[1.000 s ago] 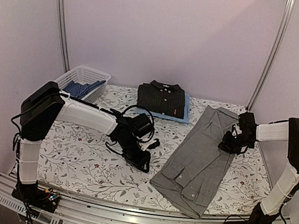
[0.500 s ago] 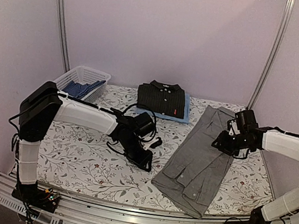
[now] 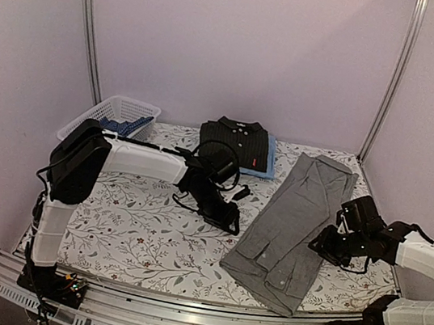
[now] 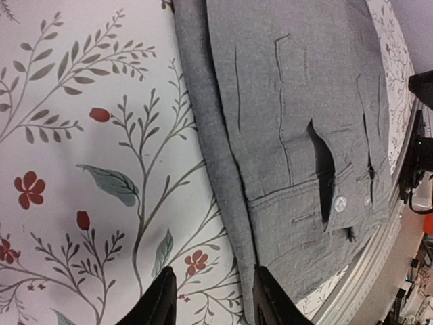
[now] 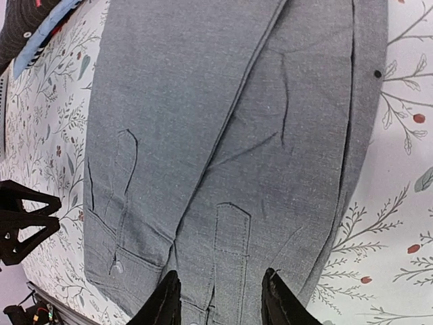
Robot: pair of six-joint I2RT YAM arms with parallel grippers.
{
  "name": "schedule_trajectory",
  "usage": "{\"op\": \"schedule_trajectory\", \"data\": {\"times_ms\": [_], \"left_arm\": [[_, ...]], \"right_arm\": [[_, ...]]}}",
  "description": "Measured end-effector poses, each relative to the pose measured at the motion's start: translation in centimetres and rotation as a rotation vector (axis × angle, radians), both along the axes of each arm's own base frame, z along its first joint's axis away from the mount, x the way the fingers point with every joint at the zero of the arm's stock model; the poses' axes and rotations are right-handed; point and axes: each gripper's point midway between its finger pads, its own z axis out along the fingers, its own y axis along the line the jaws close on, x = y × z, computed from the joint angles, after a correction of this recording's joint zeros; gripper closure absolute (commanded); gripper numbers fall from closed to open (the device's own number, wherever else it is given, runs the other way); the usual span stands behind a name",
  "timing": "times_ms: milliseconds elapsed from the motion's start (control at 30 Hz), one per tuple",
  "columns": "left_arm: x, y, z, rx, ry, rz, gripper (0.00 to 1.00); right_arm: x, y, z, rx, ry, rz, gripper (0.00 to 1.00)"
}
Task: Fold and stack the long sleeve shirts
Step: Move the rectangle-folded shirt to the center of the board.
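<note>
- Grey shirt (image 3: 294, 223): flat on bench (image 3: 132, 240), right of centre, sleeves turned in, one long narrow strip; crosswise folds and stacking left to do.
- Right hand (image 3: 323, 246): fingers apart, empty, over shirt's right side.
- Left hand (image 3: 231, 218): fingers apart, empty, beside shirt's left edge.
- Black shirt (image 3: 235, 142): folded, on top of folded light blue shirt (image 3: 270, 161), far edge; judged done.
- Basket (image 3: 114, 114), far left: blue cloth inside, kind unclear.

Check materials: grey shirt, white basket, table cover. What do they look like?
Grey shirt: woven cloth, likely cotton, matte; fine heathered weave, stitched seams, soft creases.
Basket: moulded plastic, slightly glossy white; rigid open lattice walls.
Table cover: printed fabric or vinyl, can't tell which; flat floral pattern, mostly matte.
</note>
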Motion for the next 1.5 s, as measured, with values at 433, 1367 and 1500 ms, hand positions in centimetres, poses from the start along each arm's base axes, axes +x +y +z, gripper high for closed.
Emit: {"op": "schedule_trajectory", "data": {"times_ms": [433,1367,1500], "left_arm": [[-0.7,-0.5,-1.8,0.009,0.071,-0.026,0.68],[-1.7,-1.3,-2.7,0.001,0.118,-0.031,0.75],[-1.2,-1.2,-2.3,-0.001,0.112,-0.008,0.75]], "right_arm": [[0.9,-5.4,-4.6,-0.080,0.122,-0.186,0.73],[5.6,-8.8,-3.1,-0.118,0.051,-0.128,0.63],[3.9,-6.9,-0.2,-0.063,-0.025,-0.102,0.59]]}}
